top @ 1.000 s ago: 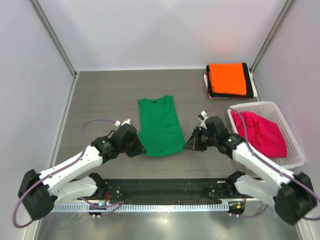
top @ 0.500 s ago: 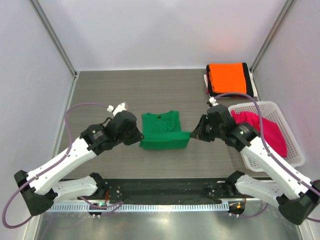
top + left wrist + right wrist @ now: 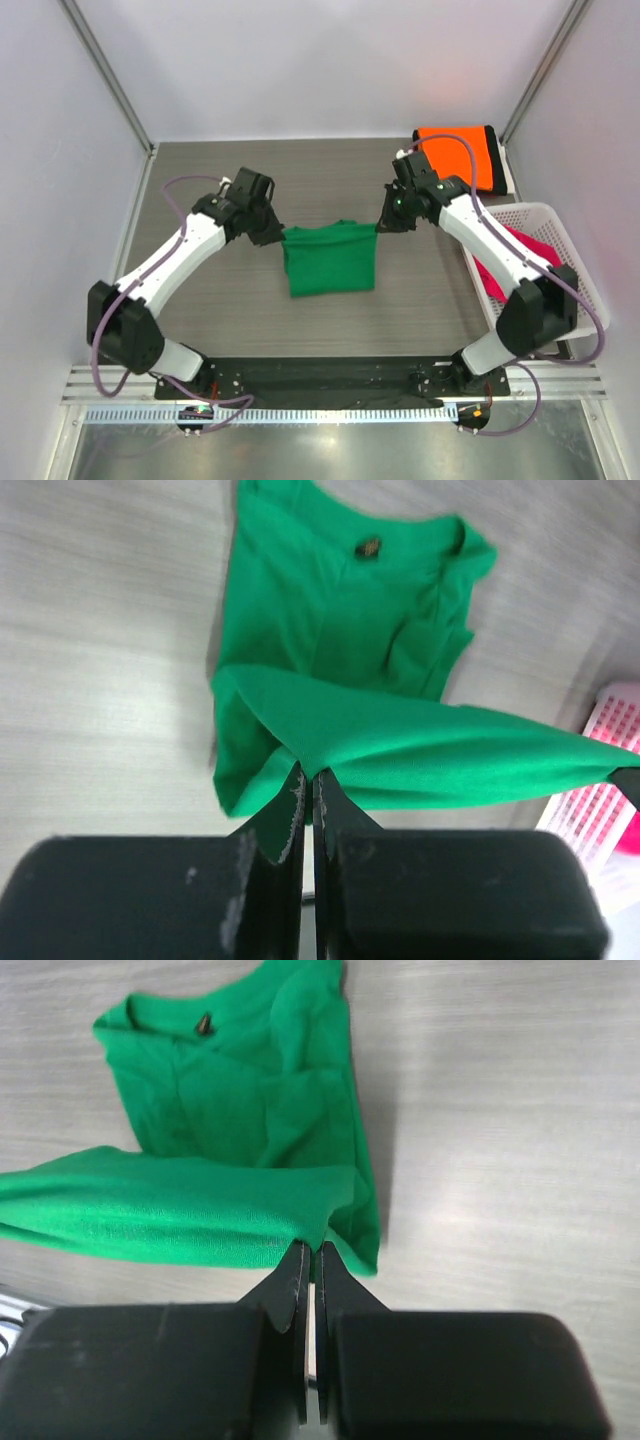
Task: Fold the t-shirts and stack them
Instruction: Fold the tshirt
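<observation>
Green t-shirt (image 3: 330, 265) is being handled at mid-counter (image 3: 200, 180), partly doubled over on itself.

Grip: the left hand (image 3: 272, 236) is being kept clamped on the left corner of one raised edge, the right hand (image 3: 386, 222) on the right corner. In both wrist views the fingers are pressed together with only a pinch of cloth between them.

Key relation: the held edge is being stretched taut between the two hands, its long axis running left to right across the counter. The rest of the t-shirt is lying below that edge and toward the near side. The collar (image 3: 368, 548) is showing on the counter just past the held edge. Neither arm is nearer; each is holding its own corner.

Pose: both arms are being reached well forward, elbows bowed outward, wrists turned in toward each other across the cloth.

Judgement: the next move is likely being set up as an even lowering of the edge onto the collar end.

Orange t-shirt (image 3: 455, 155) is lying on a black t-shirt (image 3: 491, 150) at the far right, closer to the right arm.
</observation>
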